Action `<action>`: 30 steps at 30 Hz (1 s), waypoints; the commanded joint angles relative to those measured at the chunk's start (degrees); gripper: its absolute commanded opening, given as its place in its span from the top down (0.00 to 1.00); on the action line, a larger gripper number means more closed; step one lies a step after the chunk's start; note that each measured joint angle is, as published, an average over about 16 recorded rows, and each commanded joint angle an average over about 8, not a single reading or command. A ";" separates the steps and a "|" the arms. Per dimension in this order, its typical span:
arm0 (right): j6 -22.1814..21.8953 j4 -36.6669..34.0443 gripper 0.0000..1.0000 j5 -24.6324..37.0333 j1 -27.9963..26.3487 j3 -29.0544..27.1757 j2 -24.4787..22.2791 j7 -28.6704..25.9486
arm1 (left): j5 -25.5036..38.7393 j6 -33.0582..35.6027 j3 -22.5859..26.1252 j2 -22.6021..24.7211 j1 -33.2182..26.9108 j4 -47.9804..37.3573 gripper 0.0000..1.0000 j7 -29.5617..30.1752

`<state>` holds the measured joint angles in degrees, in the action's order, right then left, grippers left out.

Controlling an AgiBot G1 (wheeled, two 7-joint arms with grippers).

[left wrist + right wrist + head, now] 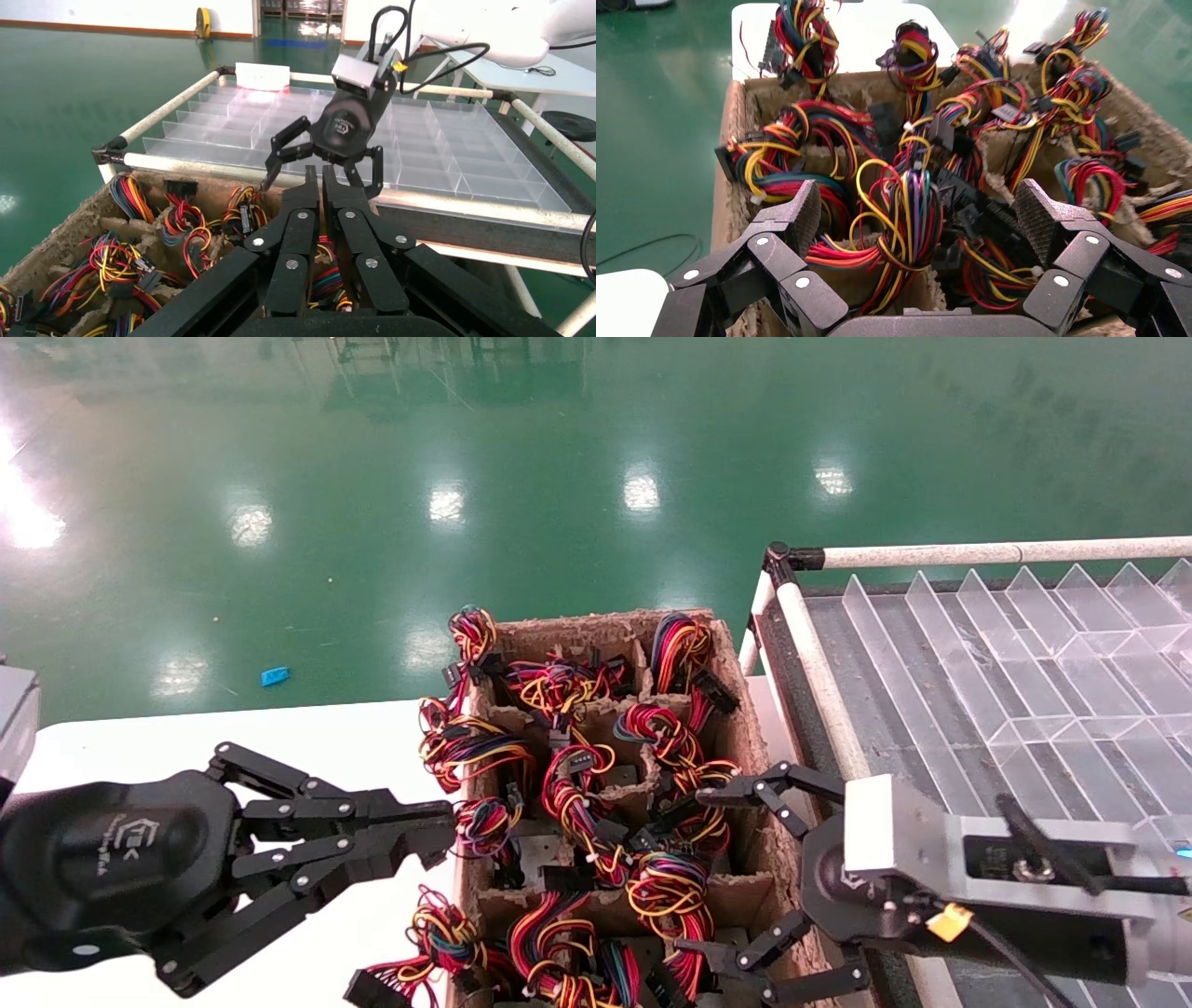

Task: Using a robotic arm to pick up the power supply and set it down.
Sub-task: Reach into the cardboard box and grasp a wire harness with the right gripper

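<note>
Several power supplies stand in a divided cardboard box [745, 738], mostly buried under red, yellow, orange and black wire bundles [666, 887]; a bit of grey metal casing [538, 855] shows between them. My right gripper [698, 873] hovers open over the box's right side. In the right wrist view this gripper [919, 214] straddles a multicoloured wire bundle [905, 210] without touching it, its ribbed pads [807, 210] far apart. My left gripper [438, 836] is shut on nothing at the box's left wall, and in its own wrist view [316, 172] it points across the box.
A clear acrylic tray with dividers [1024, 654] sits on a pipe-framed rack [978, 553] right of the box. The box rests on a white table [186, 738]. Loose wire bundles [438, 933] hang over the box's left wall. Green floor lies beyond.
</note>
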<state>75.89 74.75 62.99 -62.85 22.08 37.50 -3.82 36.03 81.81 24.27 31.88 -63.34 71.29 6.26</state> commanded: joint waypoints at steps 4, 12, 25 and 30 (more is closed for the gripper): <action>-0.28 -0.89 1.00 1.82 -0.21 1.07 1.26 0.58 | 0.00 0.00 0.00 0.00 0.00 0.00 1.00 0.00; -0.67 -1.96 1.00 2.79 -0.45 1.56 2.23 1.29 | 0.00 0.00 0.00 0.00 0.00 0.00 1.00 0.00; -2.03 -4.03 1.00 3.93 -0.48 1.79 3.68 3.00 | 0.00 0.00 0.00 0.00 0.00 0.00 1.00 0.00; -1.48 -4.60 1.00 4.10 -0.79 2.08 3.92 3.17 | 0.00 0.00 0.00 0.00 0.00 0.00 1.00 0.00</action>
<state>74.39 70.42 67.09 -63.61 24.12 41.28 -0.69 36.03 81.81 24.27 31.88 -63.34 71.29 6.26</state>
